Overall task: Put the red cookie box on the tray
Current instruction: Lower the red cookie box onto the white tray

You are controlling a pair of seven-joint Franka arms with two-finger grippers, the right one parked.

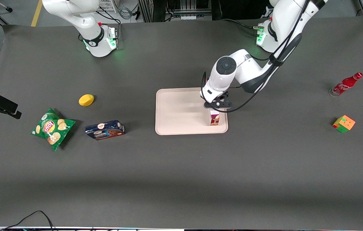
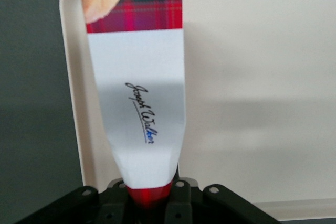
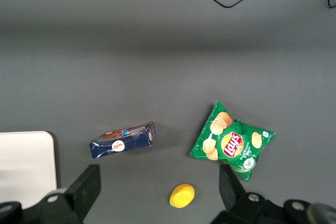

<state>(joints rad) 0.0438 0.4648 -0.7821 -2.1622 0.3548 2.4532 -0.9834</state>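
Observation:
The red cookie box [image 1: 214,118] sticks out lengthwise from my left gripper over the pale tray [image 1: 178,110], near the tray's corner toward the working arm's end and nearest the front camera. It looks to be above the tray floor. My left gripper [image 1: 215,107] is shut on one end of the box. In the left wrist view the box [image 2: 137,98] shows its white label band and red tartan ends, running away from the gripper [image 2: 151,200] over the tray [image 2: 262,77].
Toward the parked arm's end lie a dark blue cookie box [image 1: 105,129], a green chips bag [image 1: 52,128] and a yellow lemon-like object [image 1: 86,99]. Toward the working arm's end stand a red soda bottle [image 1: 346,83] and a colourful cube [image 1: 343,123].

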